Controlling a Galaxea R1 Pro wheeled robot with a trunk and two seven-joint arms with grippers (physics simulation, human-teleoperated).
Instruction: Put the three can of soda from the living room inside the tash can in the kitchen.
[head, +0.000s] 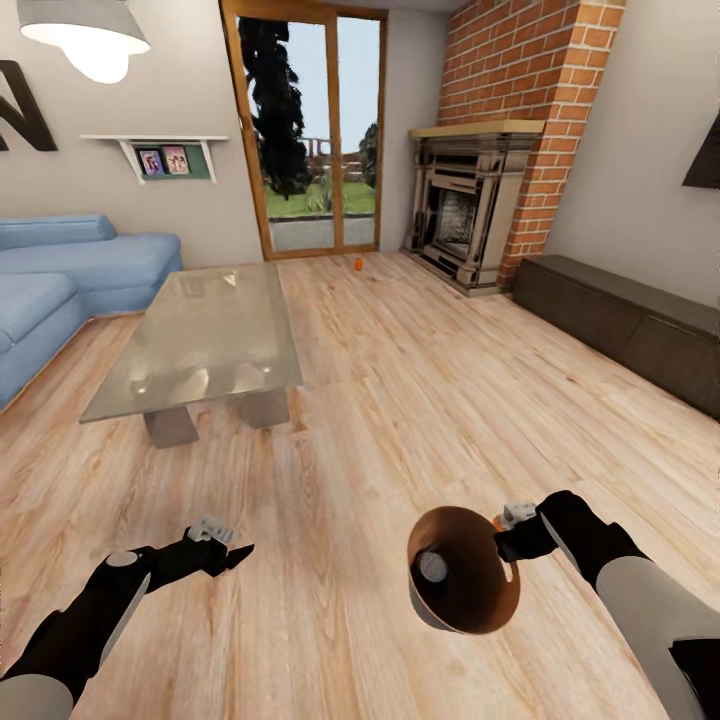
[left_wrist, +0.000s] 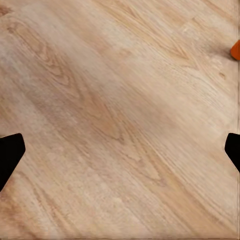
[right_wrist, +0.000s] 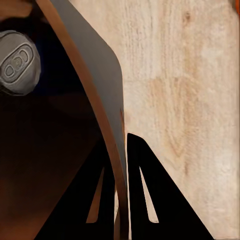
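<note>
Light wood floor (head: 420, 380): bears glass coffee table (head: 205, 335), sofa (head: 60, 280), two orange cans (head: 357, 264) (one by the glass doors, one next to the bin).

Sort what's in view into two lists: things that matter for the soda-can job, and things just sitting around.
Job:
trash can, gripped at its rim by the right gripper
blue can inside it
orange can on the floor by the glass doors
orange can on the floor next to the trash can
left gripper, open

Lying about:
glass coffee table
sofa
fireplace

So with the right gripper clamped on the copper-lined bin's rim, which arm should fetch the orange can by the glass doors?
Left. The left gripper hangs open and empty, while the right gripper pinches the copper-lined bin's rim, a pale-topped dark can inside. The small orange can stands far off, so the base must drive there first.
</note>
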